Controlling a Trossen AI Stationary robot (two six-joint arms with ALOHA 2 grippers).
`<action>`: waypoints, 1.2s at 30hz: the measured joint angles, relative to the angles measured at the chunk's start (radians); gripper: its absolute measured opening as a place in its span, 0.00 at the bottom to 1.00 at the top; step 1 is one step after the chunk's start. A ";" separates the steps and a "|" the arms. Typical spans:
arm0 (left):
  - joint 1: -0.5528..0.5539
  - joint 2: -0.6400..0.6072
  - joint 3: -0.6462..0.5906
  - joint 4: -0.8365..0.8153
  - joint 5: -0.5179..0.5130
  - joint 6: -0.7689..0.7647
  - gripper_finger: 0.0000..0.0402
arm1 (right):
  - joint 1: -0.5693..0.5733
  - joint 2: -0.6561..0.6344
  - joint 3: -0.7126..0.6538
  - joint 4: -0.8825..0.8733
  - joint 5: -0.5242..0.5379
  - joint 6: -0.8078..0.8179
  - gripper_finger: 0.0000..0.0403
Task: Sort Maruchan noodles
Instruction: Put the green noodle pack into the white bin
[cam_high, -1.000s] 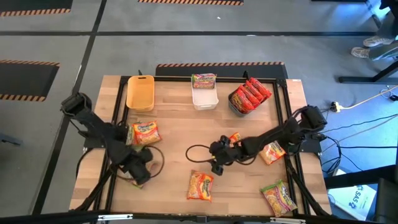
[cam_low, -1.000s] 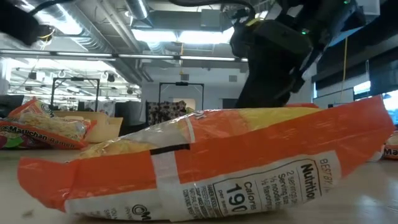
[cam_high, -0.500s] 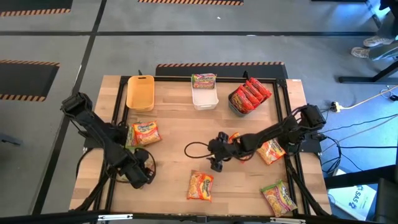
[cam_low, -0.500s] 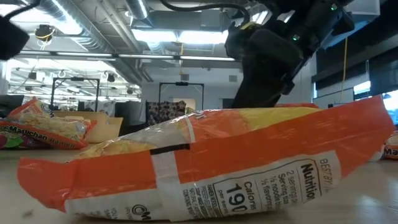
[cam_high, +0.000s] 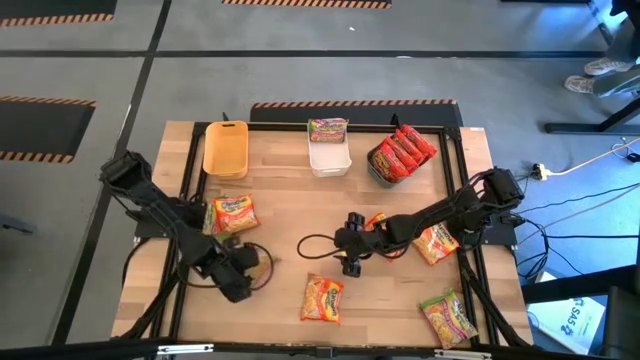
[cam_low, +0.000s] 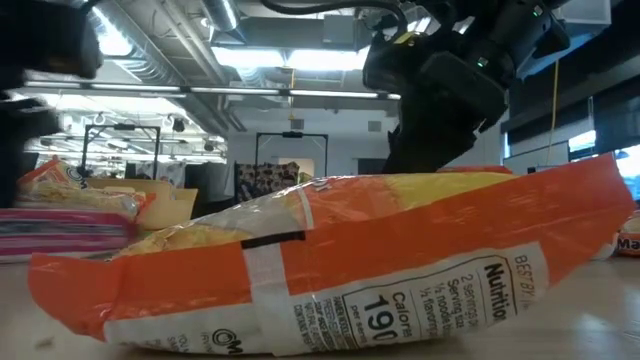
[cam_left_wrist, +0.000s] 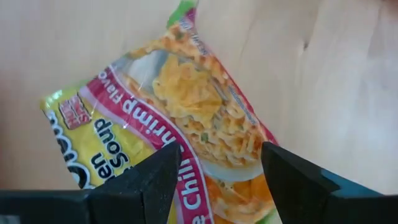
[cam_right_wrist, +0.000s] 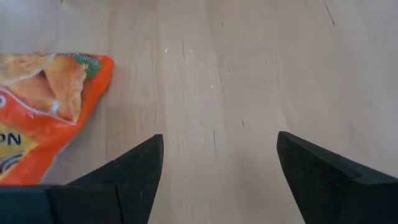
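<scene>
My left gripper (cam_high: 243, 272) (cam_left_wrist: 221, 180) hangs near the table's left front, pointing steeply down with a green-pink Maruchan packet (cam_left_wrist: 168, 118) held between its fingers. In the high view the gripper hides this packet. My right gripper (cam_high: 349, 264) (cam_right_wrist: 217, 180) is open over bare wood near the table's middle. An orange packet (cam_high: 322, 298) (cam_right_wrist: 43, 118) lies flat just in front of it and fills the low view (cam_low: 330, 260). Other packets lie flat at the left (cam_high: 233, 214), at the right (cam_high: 437, 243) and at the front right (cam_high: 449, 316).
Along the far edge stand a yellow bin (cam_high: 225, 148), a white bin (cam_high: 329, 158) with a green-pink packet (cam_high: 328, 128) on it, and a dark grey bin (cam_high: 377, 168) holding red packets (cam_high: 405, 148). One more orange packet (cam_high: 378, 222) lies partly under my right arm.
My left gripper has sunk toward the table and shifted a little toward the right edge, tipping and rolling at the wrist as it went. Its fingers stay closed on the packet. My right gripper has rolled slightly about its own line and otherwise kept its place.
</scene>
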 joint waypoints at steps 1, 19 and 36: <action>0.011 0.016 0.000 0.031 -0.033 0.088 0.56 | 0.000 0.000 0.000 0.000 0.001 -0.016 0.73; 0.371 0.261 0.049 0.713 0.071 1.000 0.56 | -0.083 -0.045 0.066 -0.032 -0.010 -0.174 0.73; 0.137 0.265 0.112 0.451 -0.210 0.218 0.56 | -0.218 0.113 0.067 0.140 0.004 -0.168 0.73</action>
